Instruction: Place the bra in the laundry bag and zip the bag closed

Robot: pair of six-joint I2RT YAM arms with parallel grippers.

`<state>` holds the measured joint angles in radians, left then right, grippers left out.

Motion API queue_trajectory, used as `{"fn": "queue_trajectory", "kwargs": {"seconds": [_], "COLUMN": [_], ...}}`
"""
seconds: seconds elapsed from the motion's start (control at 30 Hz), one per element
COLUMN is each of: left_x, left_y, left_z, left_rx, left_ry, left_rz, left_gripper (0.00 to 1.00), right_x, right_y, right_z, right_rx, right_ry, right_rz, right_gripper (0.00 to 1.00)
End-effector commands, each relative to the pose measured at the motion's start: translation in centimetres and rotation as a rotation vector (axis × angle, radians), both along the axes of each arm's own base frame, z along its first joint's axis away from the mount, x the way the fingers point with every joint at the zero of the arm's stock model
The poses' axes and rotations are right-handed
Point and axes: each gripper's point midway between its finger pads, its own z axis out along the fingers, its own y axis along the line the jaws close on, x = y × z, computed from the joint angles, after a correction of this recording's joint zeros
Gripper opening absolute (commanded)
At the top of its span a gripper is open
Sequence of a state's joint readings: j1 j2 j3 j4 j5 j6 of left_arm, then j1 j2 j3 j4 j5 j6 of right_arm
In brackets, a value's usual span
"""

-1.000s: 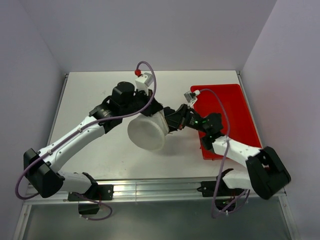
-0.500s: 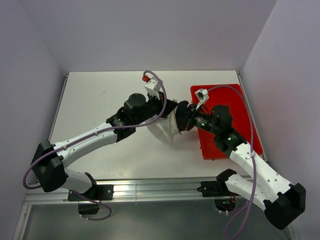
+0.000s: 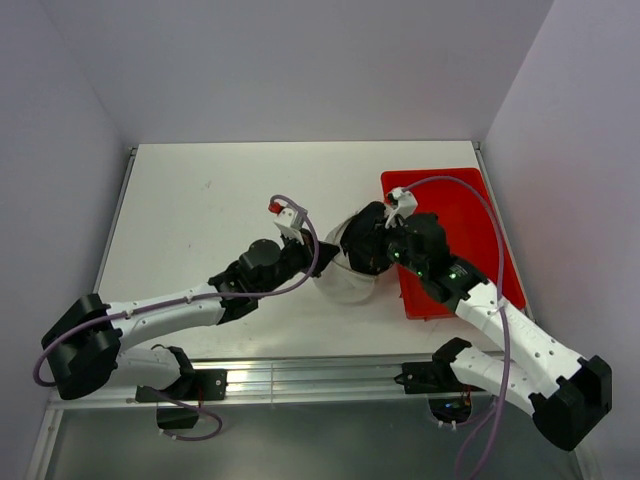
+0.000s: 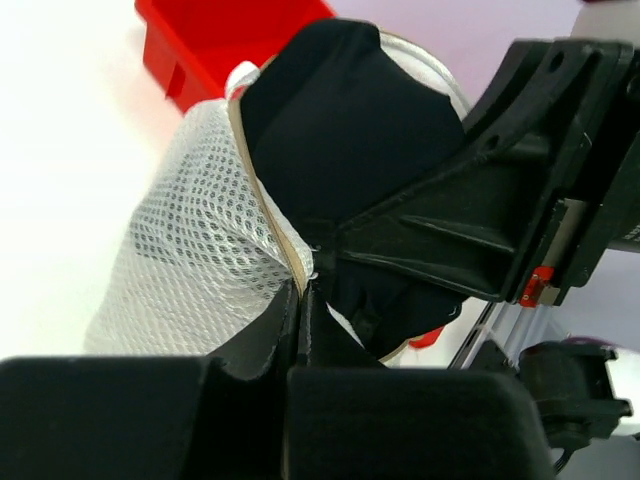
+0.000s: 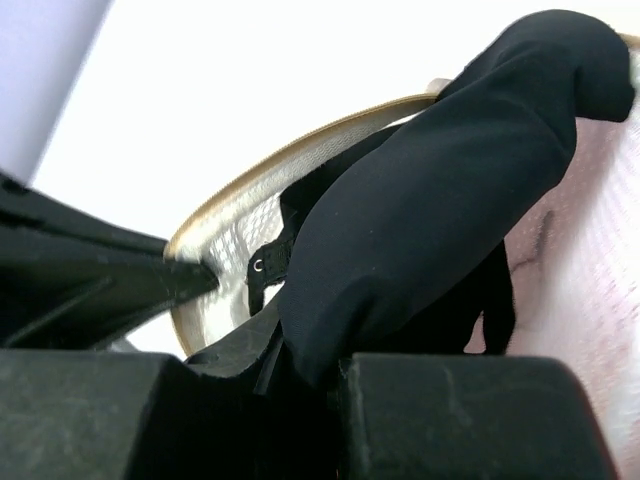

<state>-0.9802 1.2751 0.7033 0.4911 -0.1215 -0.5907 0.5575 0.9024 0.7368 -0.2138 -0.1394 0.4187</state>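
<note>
The white mesh laundry bag (image 3: 345, 283) is held open above the table just left of the red tray. My left gripper (image 3: 308, 256) is shut on its thin tan rim (image 4: 262, 190), holding the mouth open; the mesh (image 4: 185, 265) bulges to the left. The black bra (image 3: 366, 247) sits in the mouth, partly inside the bag. My right gripper (image 3: 388, 243) is shut on the bra (image 5: 440, 200), pinching a cup between its jaws. A strap with a small ring (image 5: 262, 268) hangs inside against the mesh. The zipper pull is not visible.
The red tray (image 3: 465, 215) sits at the right, its corner also visible in the left wrist view (image 4: 215, 30). The two grippers are very close together at the bag's mouth. White tabletop (image 3: 200, 200) spreads to the left and back.
The bag has shifted toward the tray and nearer the front. My left arm has dropped lower, still on the rim. My right gripper has brought the bra into the bag's mouth.
</note>
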Motion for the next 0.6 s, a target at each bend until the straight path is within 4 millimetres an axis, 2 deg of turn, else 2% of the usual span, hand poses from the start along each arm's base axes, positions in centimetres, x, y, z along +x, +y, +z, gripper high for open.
{"fn": "queue_trajectory", "kwargs": {"seconds": [0.0, 0.07, 0.17, 0.43, 0.53, 0.57], "left_x": [-0.5, -0.9, -1.4, -3.1, -3.8, -4.0], "left_y": [-0.7, -0.8, -0.9, -0.9, -0.5, -0.3], "left_z": [1.1, -0.5, -1.7, -3.6, -4.3, -4.8], "left_rx": [-0.095, -0.081, -0.069, -0.058, -0.059, -0.052], "left_ry": [-0.020, 0.003, 0.021, 0.069, 0.085, 0.090], "left_rz": [0.009, 0.008, 0.009, -0.008, -0.009, -0.009], "left_gripper": [0.00, 0.00, 0.00, 0.00, 0.00, 0.00], "right_x": [0.8, 0.7, 0.6, 1.0, 0.9, 0.9], "right_y": [-0.5, -0.1, 0.1, 0.2, 0.6, 0.8], "right_z": [-2.0, -3.7, -5.5, -9.0, -9.7, -9.7], "right_rx": [-0.111, -0.163, -0.212, -0.313, -0.346, -0.343], "right_ry": [-0.010, 0.013, 0.053, 0.107, 0.125, 0.125], "right_rz": [-0.076, -0.093, -0.117, -0.205, -0.212, -0.209], "right_gripper": [0.00, 0.00, 0.00, 0.00, 0.09, 0.21]}}
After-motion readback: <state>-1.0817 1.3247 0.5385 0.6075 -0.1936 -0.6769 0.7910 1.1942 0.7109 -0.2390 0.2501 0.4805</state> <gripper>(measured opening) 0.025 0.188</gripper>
